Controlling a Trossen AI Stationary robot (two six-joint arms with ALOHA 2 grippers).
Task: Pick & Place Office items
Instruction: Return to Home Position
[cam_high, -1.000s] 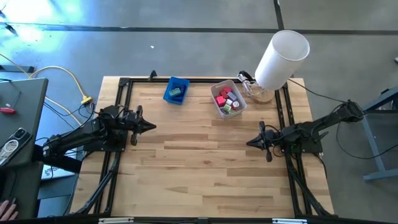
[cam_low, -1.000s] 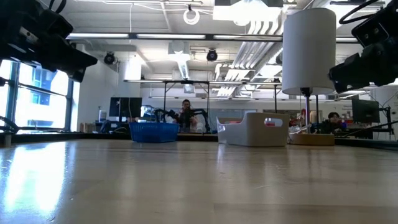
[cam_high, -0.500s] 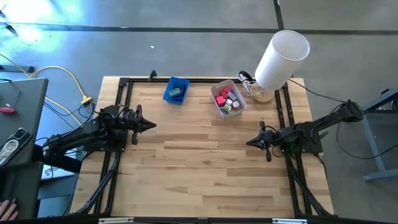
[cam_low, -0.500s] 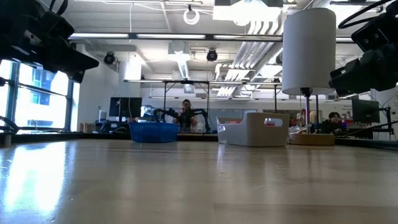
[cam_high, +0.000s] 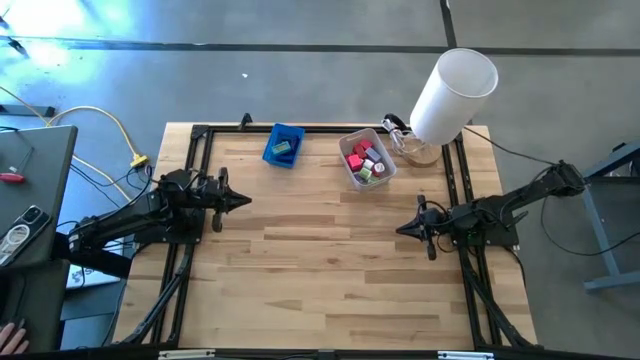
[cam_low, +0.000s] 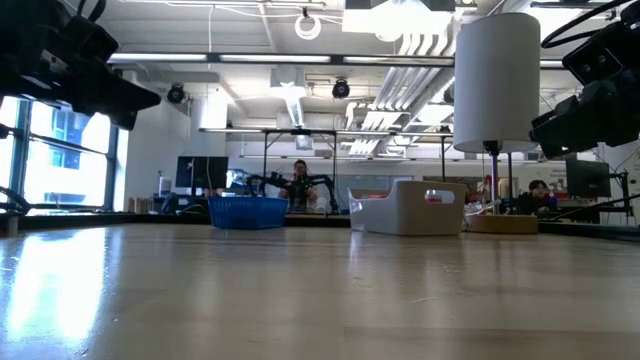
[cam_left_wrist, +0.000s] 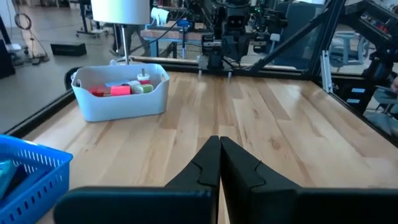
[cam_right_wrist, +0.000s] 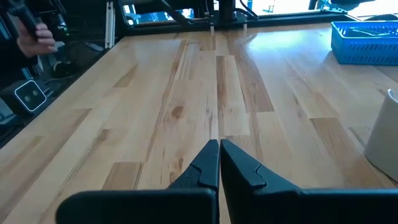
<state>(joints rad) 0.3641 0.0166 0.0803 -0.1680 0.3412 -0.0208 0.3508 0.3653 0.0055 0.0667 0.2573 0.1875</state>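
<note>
Tray (cam_left_wrist: 37, 179) blue — bin (cam_left_wrist: 121, 104) white; office items (cam_left_wrist: 118, 89) red, pink, green.

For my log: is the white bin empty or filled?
Not empty: the white bin holds red, pink and green pieces, seen from above.

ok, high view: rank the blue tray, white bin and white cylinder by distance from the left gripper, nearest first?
From the left gripper, shut, at the table's left side:
1. Blue tray, by the far edge, left of centre.
2. White bin, by the far edge, right of centre.
3. White cylinder, at the far right corner.
</note>
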